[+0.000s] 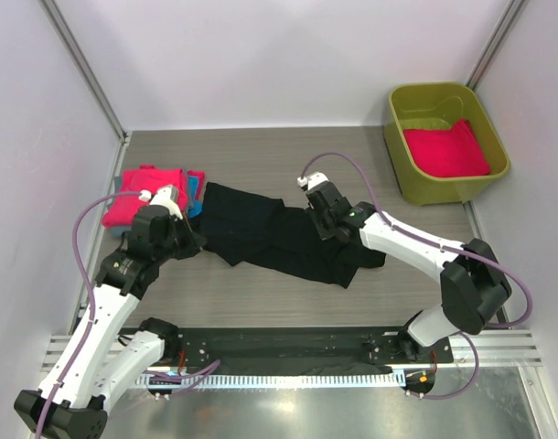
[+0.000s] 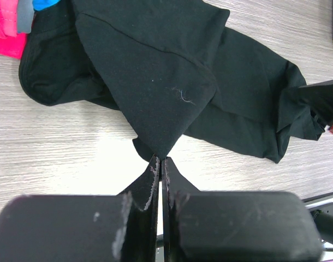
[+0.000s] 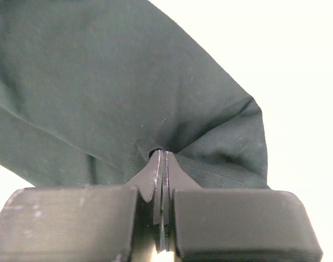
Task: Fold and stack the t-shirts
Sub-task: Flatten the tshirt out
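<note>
My left pincer (image 2: 160, 162) is clamped shut on a corner of the black shirt (image 2: 155, 71), which lies crumpled across the middle of the table (image 1: 261, 155). My right pincer (image 3: 161, 155) is closed on another fold of it. Folded pink shirts (image 1: 140, 197) sit at the left, and another pink shirt (image 1: 445, 149) lies in the green tub (image 1: 416, 190).

Loose tee (image 1: 270, 240) centre, stack (image 1: 144, 194) just left — tub (image 1: 444, 189) back-right, tee (image 1: 446, 149) inside
</note>
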### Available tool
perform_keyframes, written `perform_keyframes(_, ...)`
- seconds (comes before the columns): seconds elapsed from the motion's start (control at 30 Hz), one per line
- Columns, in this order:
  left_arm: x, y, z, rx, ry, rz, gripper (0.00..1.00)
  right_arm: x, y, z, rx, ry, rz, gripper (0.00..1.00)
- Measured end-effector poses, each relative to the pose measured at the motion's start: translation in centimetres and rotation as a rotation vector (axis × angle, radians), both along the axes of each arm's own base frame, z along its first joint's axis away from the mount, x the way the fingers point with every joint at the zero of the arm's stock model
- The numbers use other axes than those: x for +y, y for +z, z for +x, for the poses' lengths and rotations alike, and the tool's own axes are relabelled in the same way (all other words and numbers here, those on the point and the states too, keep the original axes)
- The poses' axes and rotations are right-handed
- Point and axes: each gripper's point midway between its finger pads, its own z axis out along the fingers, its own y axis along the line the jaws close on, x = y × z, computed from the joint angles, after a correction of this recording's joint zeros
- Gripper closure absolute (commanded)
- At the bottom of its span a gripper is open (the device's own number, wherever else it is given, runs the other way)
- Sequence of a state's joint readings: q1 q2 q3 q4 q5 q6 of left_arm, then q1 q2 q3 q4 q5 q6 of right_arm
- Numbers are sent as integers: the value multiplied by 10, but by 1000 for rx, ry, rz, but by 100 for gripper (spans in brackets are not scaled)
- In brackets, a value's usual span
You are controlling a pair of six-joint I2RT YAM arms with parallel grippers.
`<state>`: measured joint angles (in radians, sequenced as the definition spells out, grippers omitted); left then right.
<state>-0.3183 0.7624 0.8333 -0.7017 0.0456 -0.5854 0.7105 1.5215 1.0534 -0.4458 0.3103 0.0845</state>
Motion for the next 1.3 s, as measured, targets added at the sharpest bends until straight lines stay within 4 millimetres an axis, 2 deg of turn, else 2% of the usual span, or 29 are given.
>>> perform_keyframes(0.17, 0, 1, 0, -3, 0, -1, 100, -4, 13, 5, -47, -31, 29, 99)
perform_keyframes(0.33, 0, 2, -1, -6, 0, -2, 100, -25, 19, 8, -87, -124, 58, 99)
perform_keyframes(0.43, 0, 1, -1, -4, 0, -1, 100, -45, 36, 8, -135, -198, 105, 99)
perform_keyframes(0.53, 1, 0, -2, -1, 1, 0, 100, -66, 65, 9, -218, -291, 187, 99)
perform_keyframes(0.67, 6, -3, 1, 17, 27, 26, 100, -111, 93, 3, -319, -444, 303, 99)
perform_keyframes(0.77, 12, 4, 9, 45, 63, 64, 100, -146, 108, -3, -378, -564, 355, 99)
perform_keyframes(0.87, 15, 39, 27, 22, 107, 84, 100, -169, 124, -5, -427, -653, 407, 99)
perform_keyframes(0.97, 22, 98, 50, -74, 171, 76, 100, -180, 141, -1, -447, -700, 452, 99)
perform_keyframes(1.03, 31, 138, 60, -142, 225, 73, 100, -184, 161, 3, -459, -717, 481, 99)
perform_keyframes(1.13, 49, 206, 66, -268, 317, 55, 100, -185, 206, 12, -505, -713, 538, 99)
perform_keyframes(1.2, 58, 244, 63, -348, 360, 36, 100, -183, 254, 15, -573, -684, 596, 99)
perform_keyframes(1.3, 69, 297, 48, -461, 403, -1, 100, -179, 325, 4, -682, -623, 683, 99)
